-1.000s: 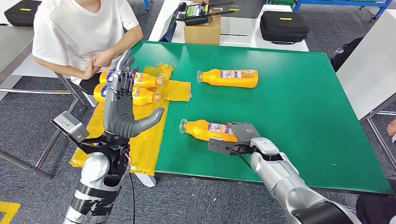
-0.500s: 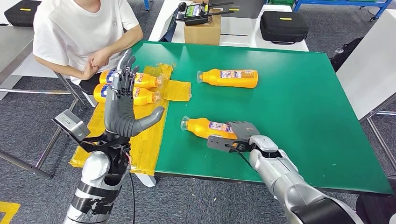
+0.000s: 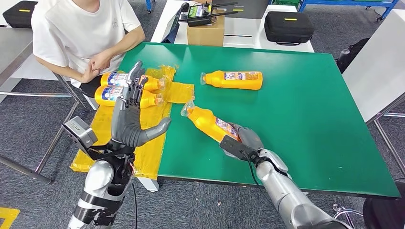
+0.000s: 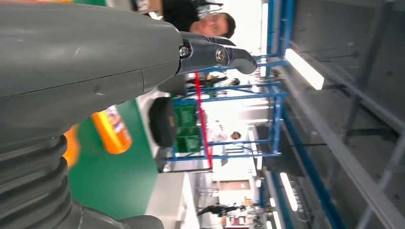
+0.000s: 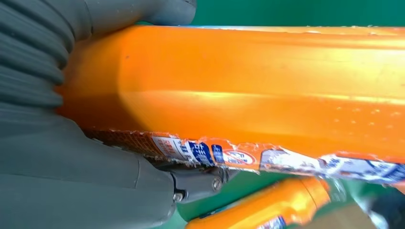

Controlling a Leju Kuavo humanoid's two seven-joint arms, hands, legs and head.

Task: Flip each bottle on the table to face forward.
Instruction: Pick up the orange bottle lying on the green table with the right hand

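The right hand [image 3: 240,139] grips the near orange bottle [image 3: 208,122] by its base, cap angled away from it — mid-flip, I judge — while the far bottle [image 3: 234,79] beyond lies untouched on the counter [image 3: 305,114] and the left hand [image 3: 130,114] hovers spread, empty

No words, brands or numbers can be read anywhere. The orange bottle held in the right hand [image 3: 241,141] at the near edge of the bench [image 3: 305,114] carries a printed label [image 5: 267,160] in white, blue and red, with a small round red-rimmed emblem, but its lettering is too blurred to make out. The far bottle [image 3: 232,79] in the middle of the bench shows a pale label with coloured patches, and the two bottles on the left [image 3: 117,88] have blue-and-white labels; all are too small to read. The screen of the device [image 3: 201,11] on the cardboard box is also illegible.
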